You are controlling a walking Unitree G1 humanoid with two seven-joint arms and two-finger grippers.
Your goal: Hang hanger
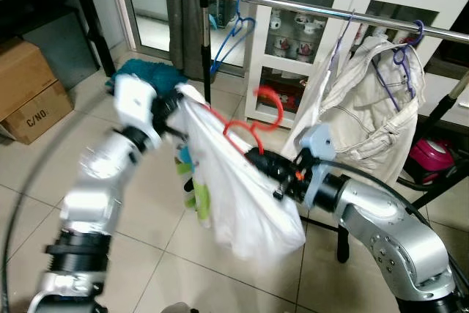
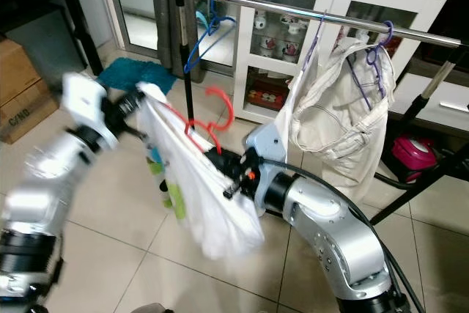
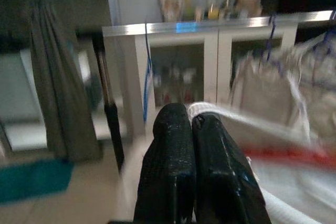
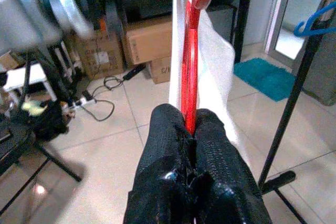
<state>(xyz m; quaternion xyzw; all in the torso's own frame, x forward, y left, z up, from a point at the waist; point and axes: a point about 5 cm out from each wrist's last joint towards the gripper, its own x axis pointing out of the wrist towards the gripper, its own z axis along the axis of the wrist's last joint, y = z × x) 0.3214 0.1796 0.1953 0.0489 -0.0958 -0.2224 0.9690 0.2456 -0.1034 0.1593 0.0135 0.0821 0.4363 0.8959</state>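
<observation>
Left gripper (image 1: 174, 100) pinched shut on white garment (image 1: 234, 196) shoulder, blurred. Red hanger (image 1: 253, 126) inside garment, below rail (image 1: 330, 14), hook up. Right gripper (image 4: 191, 129) clamped on hanger's bar. Risk: garment slipping off, hook missing rail between blue hanger (image 1: 233, 34) and hung jacket (image 1: 374, 108).

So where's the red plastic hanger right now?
In the left eye view the red plastic hanger is held between both grippers inside a white garment, below the metal rail, hook not yet on it.

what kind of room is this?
Likely a lived-in room at home: a clothes rail with a hung garment, a white glass-door cabinet, cardboard boxes on the tiled floor.
</observation>
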